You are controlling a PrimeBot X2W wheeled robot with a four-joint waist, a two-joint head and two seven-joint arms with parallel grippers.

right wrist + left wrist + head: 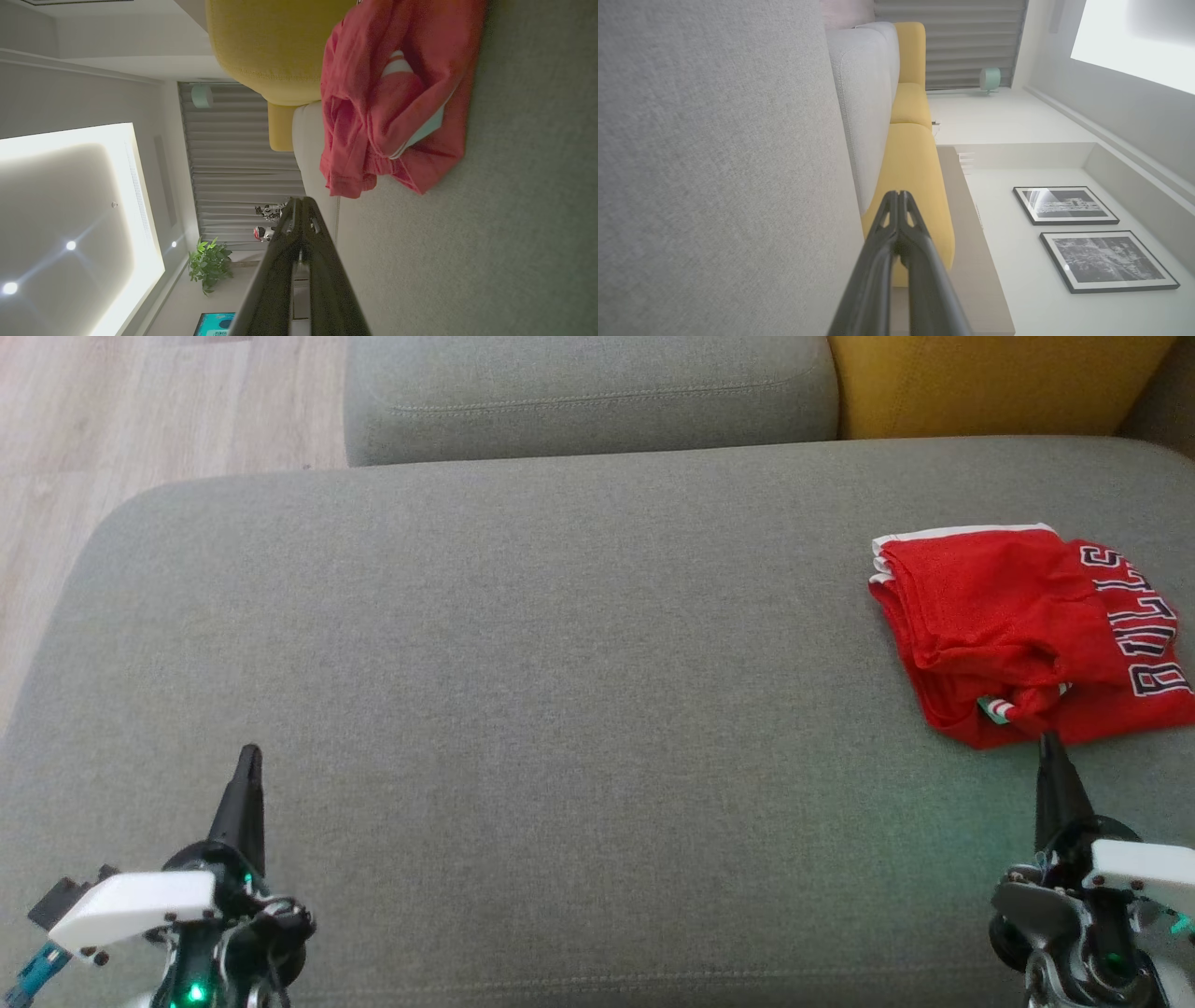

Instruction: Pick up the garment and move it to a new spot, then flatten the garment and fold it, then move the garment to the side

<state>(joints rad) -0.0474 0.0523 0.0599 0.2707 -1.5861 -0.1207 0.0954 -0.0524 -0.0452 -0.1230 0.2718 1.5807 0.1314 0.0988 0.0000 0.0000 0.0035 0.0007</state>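
Closest in the head view, the left gripper (249, 753) points up from the lower left, its fingers pressed together and empty. At the lower right, the right gripper (1047, 739) is likewise closed on nothing, with its tip just below the near edge of the garment (1008, 616). That red garment lies folded on the grey sofa seat (560, 663) at the right edge of the frame, with white trim and the word "BULLS" showing.

From the left wrist, the closed left gripper (899, 193) rises at bottom centre before a yellow cushion (915, 186).

From the right wrist, the closed right gripper (299, 200) points toward the garment (397, 107), which lies in the upper middle of the frame.
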